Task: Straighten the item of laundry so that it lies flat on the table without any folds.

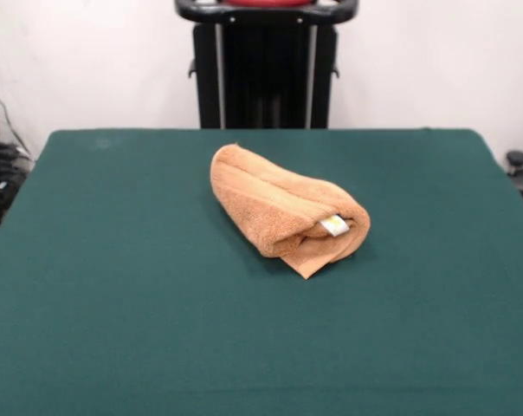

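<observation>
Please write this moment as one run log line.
towel: rolled, folded, tag showing | table: towel near centre | gripper: not in view | task: not done

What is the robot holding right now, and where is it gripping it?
Nothing is held. No gripper shows in this view, and the towel lies bundled and rolled up, alone on the table.

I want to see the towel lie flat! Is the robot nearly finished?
Not yet. Nothing looks done: the towel sits rolled in a bundle on the green table, its white tag poking out at one end. Nothing is in hand either, since no gripper shows. All the unrolling and smoothing is left.
</observation>
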